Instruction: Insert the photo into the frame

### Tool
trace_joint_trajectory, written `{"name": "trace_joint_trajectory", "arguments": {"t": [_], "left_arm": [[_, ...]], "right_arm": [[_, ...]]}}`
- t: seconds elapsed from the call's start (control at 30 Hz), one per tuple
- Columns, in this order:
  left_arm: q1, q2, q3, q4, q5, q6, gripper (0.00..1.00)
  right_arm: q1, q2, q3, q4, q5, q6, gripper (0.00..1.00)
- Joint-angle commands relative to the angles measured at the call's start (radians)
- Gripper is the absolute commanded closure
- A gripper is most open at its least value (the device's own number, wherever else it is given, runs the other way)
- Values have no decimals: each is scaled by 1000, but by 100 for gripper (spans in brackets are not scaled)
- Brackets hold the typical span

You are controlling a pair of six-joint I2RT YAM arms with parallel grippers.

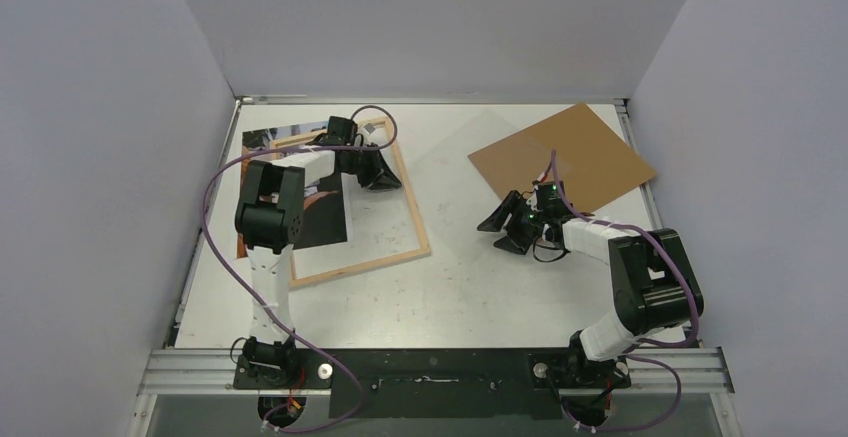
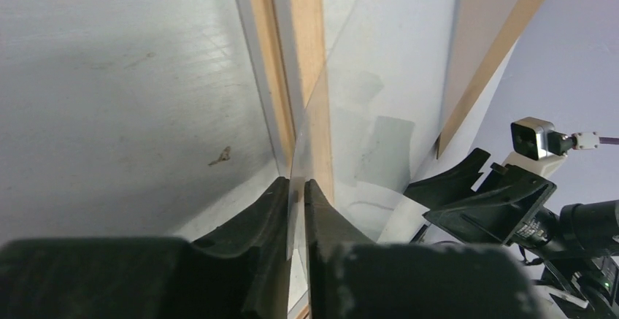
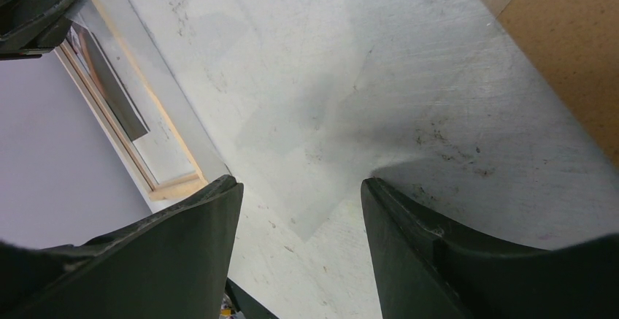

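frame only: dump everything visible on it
The frame is a thin-railed rectangle of light natural wood, lying flat on the table's left half, turned slightly off square. Bare table shows through its right part; the photo overlaps its left part, and the left arm crosses above it. The left gripper sits at its right rail, pinched shut on the edge of a clear sheet beside the wood. Nothing visibly grips the frame.
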Motion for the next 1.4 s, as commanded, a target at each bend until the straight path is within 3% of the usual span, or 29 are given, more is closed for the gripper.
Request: {"name": "trace_joint_trajectory", "arguments": {"t": [0.0,0.07,0.4,0.63,0.87,1.1,1.37], "left_arm": [[9,-69,13,58,20,31,95],[16,-73,17,57,43,36,100],[95,-136,69,41,176,67,100],[136,-170,117,50,239,100,100],[153,-254,161,36,252,116,100],[172,-380,117,37,261,139,100],[179,-544,93,-90,284,286,100]], "right_arm": [[11,13,-15,18,55,-9,38],[11,9,-13,14,57,-8,38],[16,-102,63,-99,136,7,36],[51,-159,334,-419,462,-63,35],[111,-85,600,-410,542,-230,33],[126,56,935,-343,491,-371,32],[139,209,1175,-242,163,-526,31]]}}
